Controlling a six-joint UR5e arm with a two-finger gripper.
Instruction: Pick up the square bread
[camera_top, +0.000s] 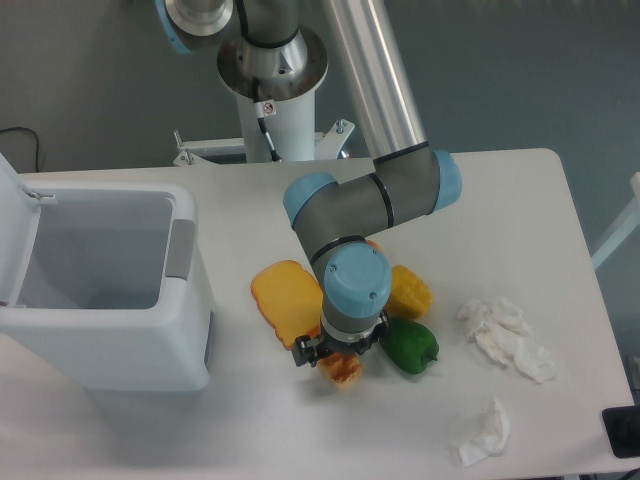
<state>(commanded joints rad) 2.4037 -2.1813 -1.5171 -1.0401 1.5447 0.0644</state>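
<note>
The square bread (284, 298) lies flat near the middle of the worktop (520, 200), its right side tucked under the arm's wrist. It looks light, soft and easily dented, so I'd pinch it gently across its thin edges. The claw (338, 358) hangs low over a smaller orange piece (345, 372); its fingers are apart. A green pepper (410, 345) and yellow food (412, 290) crowd the right; the white bin (110, 290) stands left. Crumpled tissues (505, 335) sit towards the right edge.
</note>
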